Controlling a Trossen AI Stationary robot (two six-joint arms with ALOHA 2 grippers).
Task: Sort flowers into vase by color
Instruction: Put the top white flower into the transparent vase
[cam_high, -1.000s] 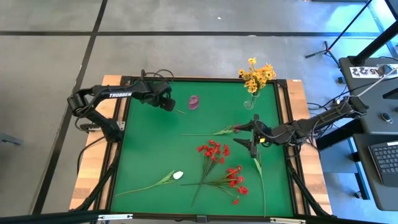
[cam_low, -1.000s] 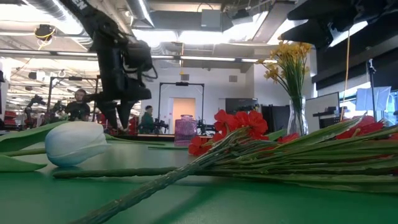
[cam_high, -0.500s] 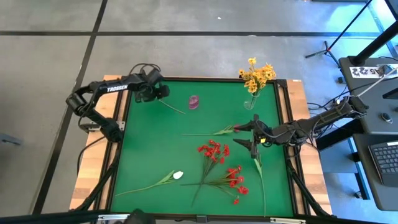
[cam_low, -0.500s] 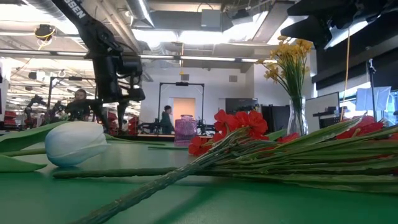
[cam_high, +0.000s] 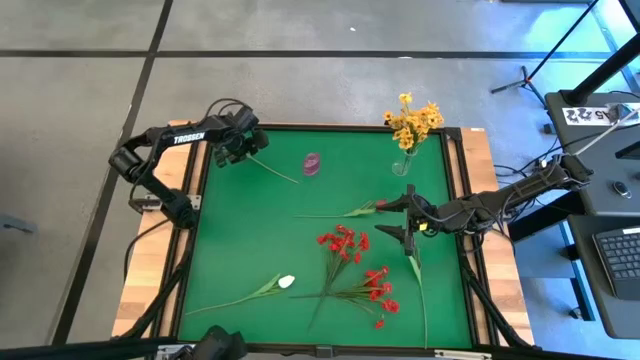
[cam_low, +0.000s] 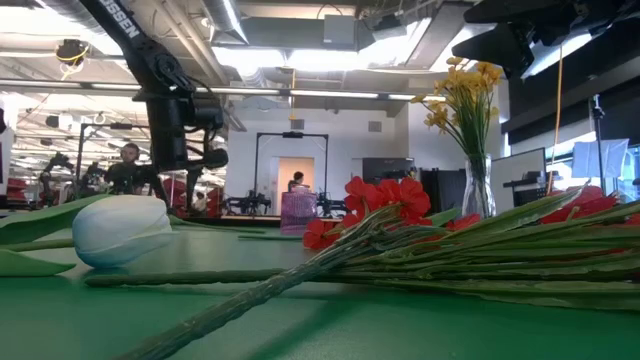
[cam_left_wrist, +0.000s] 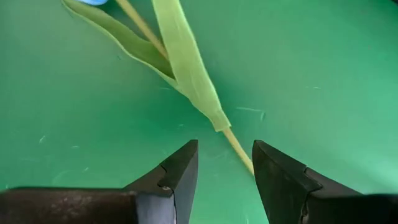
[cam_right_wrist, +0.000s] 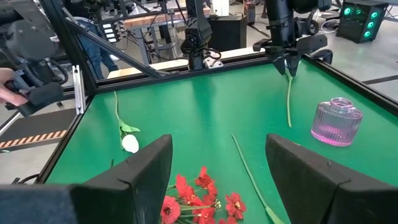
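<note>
A green stem (cam_high: 275, 170) with a blue flower head lies flat on the green mat near the far-left corner, its leaf (cam_left_wrist: 186, 62) showing in the left wrist view. My left gripper (cam_high: 247, 148) is open above its far end, a finger on either side of the stem (cam_left_wrist: 239, 149); I cannot tell if they touch. My right gripper (cam_high: 405, 220) is open, holds nothing and waits beside a dark pink tulip (cam_high: 366, 208). Two red sprays (cam_high: 343, 243) (cam_high: 380, 290) and a white tulip (cam_high: 286, 282) lie on the mat. Yellow flowers (cam_high: 413, 120) stand in a glass vase (cam_high: 403, 163).
A small pink ribbed vase (cam_high: 312, 163) stands just right of the stem. Another green stem (cam_high: 420, 295) lies near the right edge. The mat has a raised black frame (cam_high: 200, 200). People and workbenches show in the room behind the table.
My left gripper has moved from beside the pink vase toward the table's far-left corner, uncovering more of the stem. The stem's end by the vase has stayed where it was.
</note>
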